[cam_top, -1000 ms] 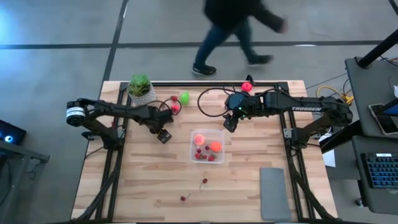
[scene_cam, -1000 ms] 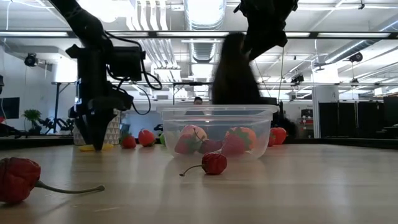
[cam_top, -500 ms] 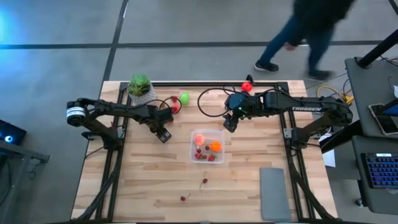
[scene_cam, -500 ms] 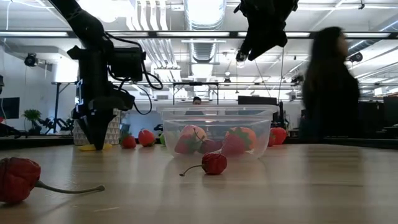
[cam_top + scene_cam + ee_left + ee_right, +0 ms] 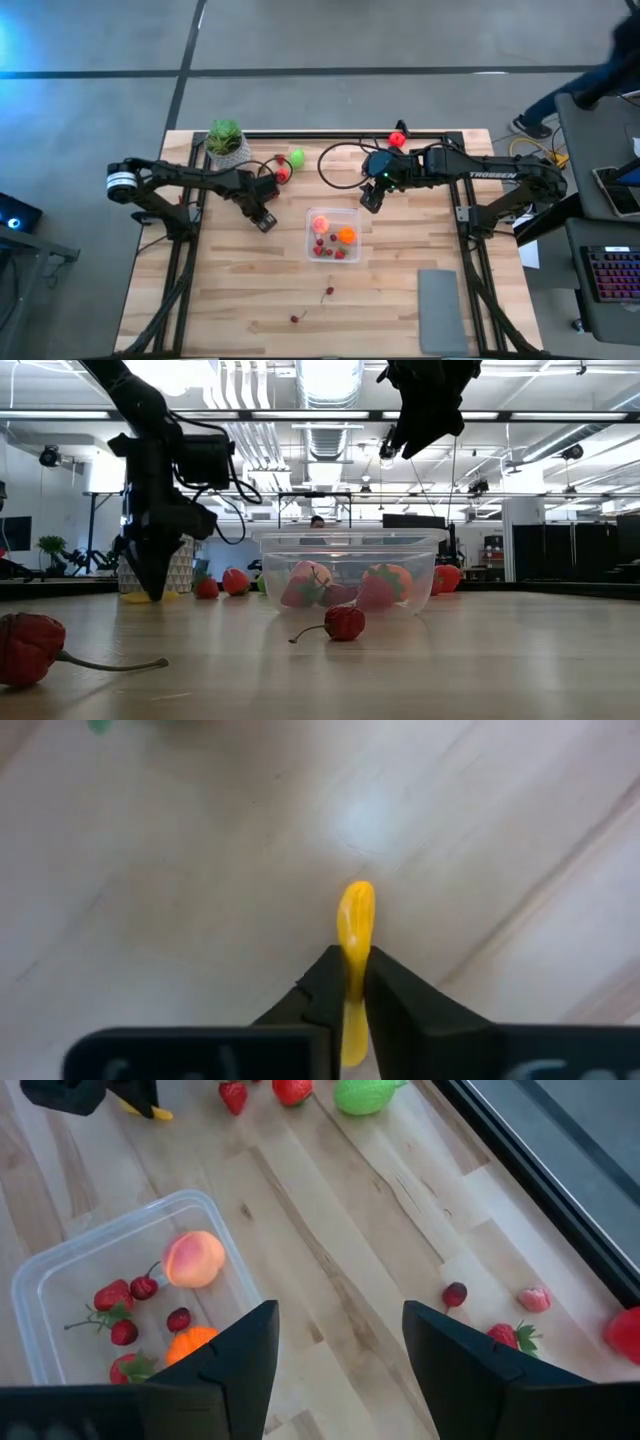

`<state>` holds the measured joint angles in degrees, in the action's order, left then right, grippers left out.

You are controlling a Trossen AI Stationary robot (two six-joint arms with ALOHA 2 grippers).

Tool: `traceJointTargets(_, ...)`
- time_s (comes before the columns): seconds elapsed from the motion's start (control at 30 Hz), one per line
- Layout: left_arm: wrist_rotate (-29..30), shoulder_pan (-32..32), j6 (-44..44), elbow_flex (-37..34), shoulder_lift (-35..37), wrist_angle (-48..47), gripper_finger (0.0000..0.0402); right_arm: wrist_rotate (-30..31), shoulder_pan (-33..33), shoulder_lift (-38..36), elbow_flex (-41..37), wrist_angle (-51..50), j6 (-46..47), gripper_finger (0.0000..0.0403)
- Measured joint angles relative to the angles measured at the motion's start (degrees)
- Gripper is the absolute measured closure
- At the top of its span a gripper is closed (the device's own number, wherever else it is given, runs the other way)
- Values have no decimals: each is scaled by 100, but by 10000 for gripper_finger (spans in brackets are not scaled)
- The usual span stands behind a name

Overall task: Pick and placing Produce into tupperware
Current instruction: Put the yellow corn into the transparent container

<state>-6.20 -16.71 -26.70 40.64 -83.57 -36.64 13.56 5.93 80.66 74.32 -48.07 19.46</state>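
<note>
So the left end effector (image 5: 264,221) had just snapped shut on a thin yellow piece (image 5: 356,925) lying on the tabletop (image 5: 230,300), just left of the tub (image 5: 334,236). A second earlier its fingers were clearly apart around that same spot; now they were pinched right down on it. I'd read that as the grasp being made, with the lift and carry over to the tub still to come. It's an odd flat sliver though, so it could easily slip or twist out.

The right end effector (image 5: 369,201) hung above the tub's far edge with its fingers partly apart and nothing in them, same as before. The person walking past behind the table had nearly left the overhead shot.

View differences: only the left wrist cam showed the yellow piece actually clamped between the fingers. From overhead you could barely see it. The right wrist cam gave the best look inside the tub: a peach ball (image 5: 193,1258), an orange one and some cherries and strawberries, plus a lime-green piece (image 5: 364,1095) and more strawberries loose by the far edge. The low cam was the only one that showed a loose cherry (image 5: 343,622) up close in front of the tub.
</note>
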Motion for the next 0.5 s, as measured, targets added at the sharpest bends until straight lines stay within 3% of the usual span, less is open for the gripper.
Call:
traceJointTargets(0.37,80,192,-274,505,669,97,400,0,0,-93,-2,-11,2,197)
traceJointTargets(0.5,-148,411,-249,811,1086,1030,400,144,2,-331,-2,-7,0,197)
